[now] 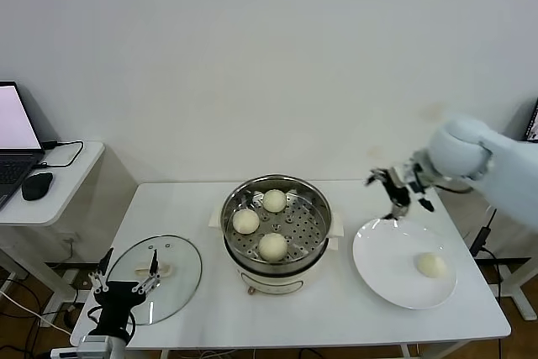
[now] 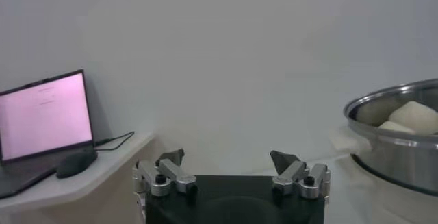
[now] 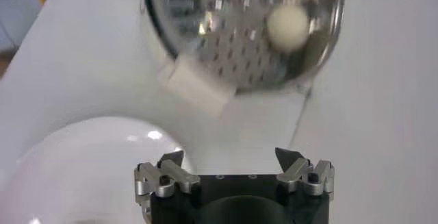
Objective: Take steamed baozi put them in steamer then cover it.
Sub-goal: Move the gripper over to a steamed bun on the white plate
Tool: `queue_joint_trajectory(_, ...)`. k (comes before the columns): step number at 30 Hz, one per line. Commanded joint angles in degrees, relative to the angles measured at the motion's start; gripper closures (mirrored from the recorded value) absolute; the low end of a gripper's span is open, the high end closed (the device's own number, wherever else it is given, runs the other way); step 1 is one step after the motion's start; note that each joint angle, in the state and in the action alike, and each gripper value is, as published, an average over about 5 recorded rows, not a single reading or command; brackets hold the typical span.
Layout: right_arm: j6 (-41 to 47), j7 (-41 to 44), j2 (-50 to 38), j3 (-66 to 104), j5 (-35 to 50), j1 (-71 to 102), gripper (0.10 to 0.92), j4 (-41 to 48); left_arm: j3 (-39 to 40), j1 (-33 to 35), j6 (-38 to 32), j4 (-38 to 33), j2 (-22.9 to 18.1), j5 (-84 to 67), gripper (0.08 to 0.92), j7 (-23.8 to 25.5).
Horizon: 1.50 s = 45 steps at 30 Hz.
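Round perforated steel steamer (image 1: 276, 223)

Steamer (image 1: 276, 226) uncovered, open from above; three baozi (image 1: 272, 245) on tray. Lid (image 1: 158, 277) flat at table's left. Plate (image 1: 382, 268) right, near steamer.

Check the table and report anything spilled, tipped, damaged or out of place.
Nothing stands out. Three baozi sit in the steamer, one baozi lies on the white plate, and the glass cover lies flat on the table beside the steamer.
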<state>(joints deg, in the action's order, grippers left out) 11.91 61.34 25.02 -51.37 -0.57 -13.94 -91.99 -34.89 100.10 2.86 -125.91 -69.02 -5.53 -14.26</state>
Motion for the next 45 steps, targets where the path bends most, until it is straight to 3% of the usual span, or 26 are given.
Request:
queue_joint_trajectory(1,2.26,0.79,-9.03,23.49,-5.84,29.34,0.203,2.05,0.64,0.02,0.04,0.10,0.08,0.33,0.177,0.01)
queue_joint_trajectory(10,-0.34,0.32,-5.06,36.35,-12.96,44.18,0.203,9.95,0.77,0.20,0.28,0.11,0.06,0.84,0.177,-0.04)
queue_joint_trajectory(21,-0.95,-0.49,1.49,35.81,-17.00,43.15,0.202,18.02,0.17,0.87,0.28,0.27,-0.30,0.90,0.177,-0.04)
queue_joint_trajectory(35,-1.13,-1.18,6.40,32.53,-17.66,40.06,0.205,21.07,-0.32,1.18,0.21,0.45,-0.50,0.84,0.177,-0.04)
queue_joint_trajectory(45,-0.37,-0.11,6.12,31.89,-17.46,39.24,0.348,20.70,-0.31,1.12,0.19,0.52,-0.68,0.83,0.177,-0.10)
